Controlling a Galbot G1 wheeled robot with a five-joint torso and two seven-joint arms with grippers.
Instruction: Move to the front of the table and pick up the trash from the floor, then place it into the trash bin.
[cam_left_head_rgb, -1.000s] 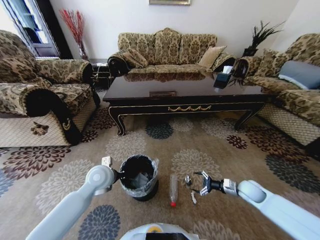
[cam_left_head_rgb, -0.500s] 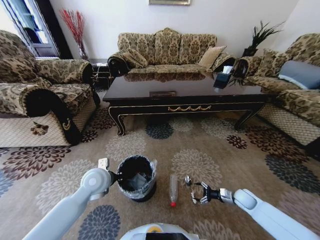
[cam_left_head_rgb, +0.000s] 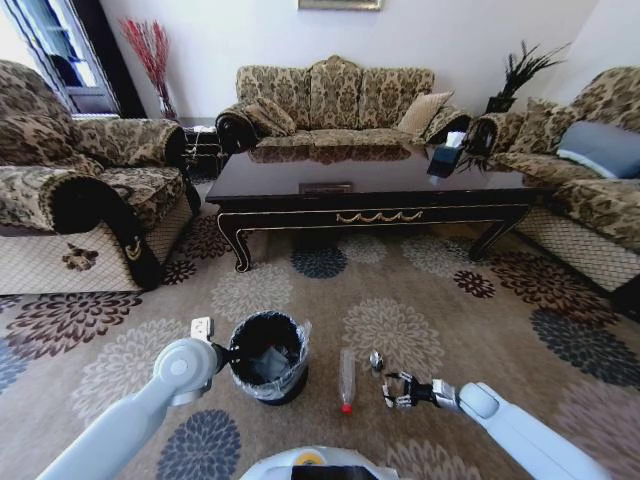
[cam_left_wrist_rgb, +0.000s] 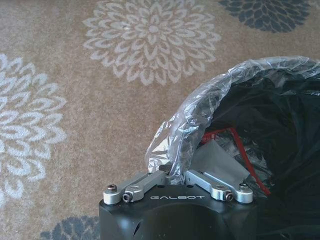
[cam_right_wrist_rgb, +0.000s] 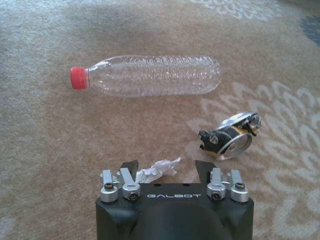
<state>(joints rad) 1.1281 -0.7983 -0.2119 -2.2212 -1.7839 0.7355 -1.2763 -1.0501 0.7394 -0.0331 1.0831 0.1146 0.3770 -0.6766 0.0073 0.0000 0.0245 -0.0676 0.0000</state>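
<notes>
The dark glossy table (cam_left_head_rgb: 370, 197) stands ahead on the carpet. The black trash bin (cam_left_head_rgb: 265, 357) with its clear liner sits at my lower left, and my left gripper (cam_left_head_rgb: 230, 352) is shut on its lined rim (cam_left_wrist_rgb: 186, 131). Some grey paper lies inside the bin (cam_left_wrist_rgb: 280, 125). On the floor lie a clear bottle (cam_left_head_rgb: 347, 377) with a red cap (cam_right_wrist_rgb: 78, 78), a crushed can (cam_right_wrist_rgb: 230, 137) and a small white scrap (cam_right_wrist_rgb: 158, 169). My right gripper (cam_right_wrist_rgb: 167, 169) is low over the carpet, open, with the scrap between its fingers (cam_left_head_rgb: 398, 392).
Patterned sofas flank the table: an armchair (cam_left_head_rgb: 80, 195) on the left, a sofa (cam_left_head_rgb: 585, 190) on the right and another (cam_left_head_rgb: 335, 100) behind. A tissue box (cam_left_head_rgb: 445, 158) rests on the tabletop. Open carpet lies between the table and the bin.
My right gripper has dropped and drawn back toward me, ending around the white scrap. The left arm and the bin have shifted slightly left.
</notes>
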